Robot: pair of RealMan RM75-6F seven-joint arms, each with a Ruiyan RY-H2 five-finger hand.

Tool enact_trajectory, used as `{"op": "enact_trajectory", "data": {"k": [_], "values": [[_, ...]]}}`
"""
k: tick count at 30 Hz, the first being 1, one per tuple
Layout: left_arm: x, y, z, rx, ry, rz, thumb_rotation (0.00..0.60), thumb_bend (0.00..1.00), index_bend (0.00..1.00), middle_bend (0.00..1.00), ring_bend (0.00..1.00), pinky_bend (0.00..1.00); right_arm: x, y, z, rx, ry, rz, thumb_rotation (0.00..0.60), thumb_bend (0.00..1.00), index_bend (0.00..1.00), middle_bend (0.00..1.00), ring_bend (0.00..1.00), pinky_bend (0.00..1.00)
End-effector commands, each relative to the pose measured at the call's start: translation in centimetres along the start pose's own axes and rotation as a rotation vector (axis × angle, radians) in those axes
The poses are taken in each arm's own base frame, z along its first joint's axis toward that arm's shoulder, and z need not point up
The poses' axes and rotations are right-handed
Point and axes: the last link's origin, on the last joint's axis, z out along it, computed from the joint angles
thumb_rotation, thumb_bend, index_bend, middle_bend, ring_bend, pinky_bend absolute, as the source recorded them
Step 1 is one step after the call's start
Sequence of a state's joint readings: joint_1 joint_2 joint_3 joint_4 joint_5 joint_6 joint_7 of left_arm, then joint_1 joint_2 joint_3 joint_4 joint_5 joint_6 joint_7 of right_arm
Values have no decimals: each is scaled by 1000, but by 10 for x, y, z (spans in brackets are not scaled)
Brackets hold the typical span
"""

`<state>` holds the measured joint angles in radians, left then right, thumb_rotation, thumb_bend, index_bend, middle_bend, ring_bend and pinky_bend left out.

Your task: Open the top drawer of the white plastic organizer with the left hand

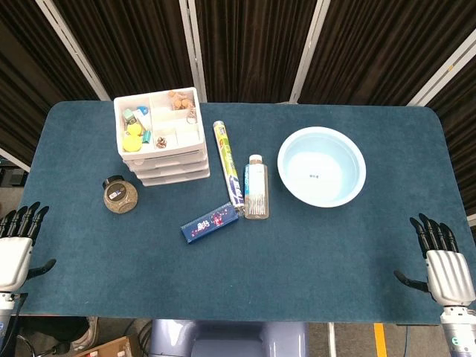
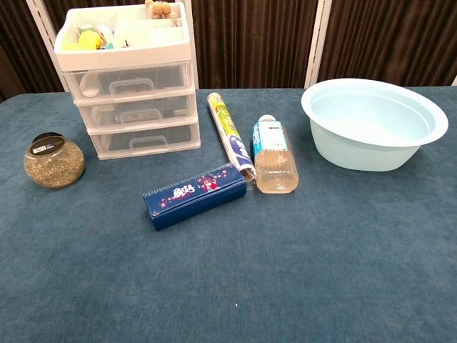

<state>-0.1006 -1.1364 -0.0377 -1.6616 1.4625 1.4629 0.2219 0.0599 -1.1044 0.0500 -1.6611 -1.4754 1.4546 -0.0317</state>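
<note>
The white plastic organizer stands at the table's far left, with three clear drawers and an open tray of small items on top. Its top drawer sits pushed in, handle facing the front. My left hand hovers above the table's near left edge, fingers spread, holding nothing, well away from the organizer. At the near right edge my right hand hovers the same way, fingers apart and empty. Neither hand shows in the chest view.
A round jar sits left of the organizer. A blue box, a long tube and a clear bottle lie mid-table. A pale blue basin stands to the right.
</note>
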Motion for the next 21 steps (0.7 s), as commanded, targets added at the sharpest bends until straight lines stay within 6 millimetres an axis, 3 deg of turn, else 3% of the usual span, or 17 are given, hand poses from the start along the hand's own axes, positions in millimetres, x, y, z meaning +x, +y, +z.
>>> {"op": "enact_trajectory", "data": {"k": [1, 12, 15, 18, 21], "values": [[0, 0, 0, 0, 1, 1, 600, 67, 32, 0, 0, 58, 0, 0, 0, 2, 0, -2, 600, 155, 0, 0, 0, 0], [0, 1, 0, -2, -6, -7, 600, 73, 30, 0, 0, 66, 0, -1, -1, 7, 1, 2, 600, 154, 0, 0, 0, 0], [0, 3, 2, 0, -5, -20, 600, 144, 21, 17, 0, 114, 0, -1, -1, 8, -2, 6, 600, 155, 0, 0, 0, 0], [2, 8, 8, 6, 9, -58, 600, 260, 24, 130, 71, 229, -1, -1, -1, 10, -5, 11, 600, 155, 0, 0, 0, 0], [5, 17, 18, 9, 20, -117, 600, 413, 47, 401, 349, 464, 0, -1, -2, 6, -7, 21, 600, 155, 0, 0, 0, 0]]}}
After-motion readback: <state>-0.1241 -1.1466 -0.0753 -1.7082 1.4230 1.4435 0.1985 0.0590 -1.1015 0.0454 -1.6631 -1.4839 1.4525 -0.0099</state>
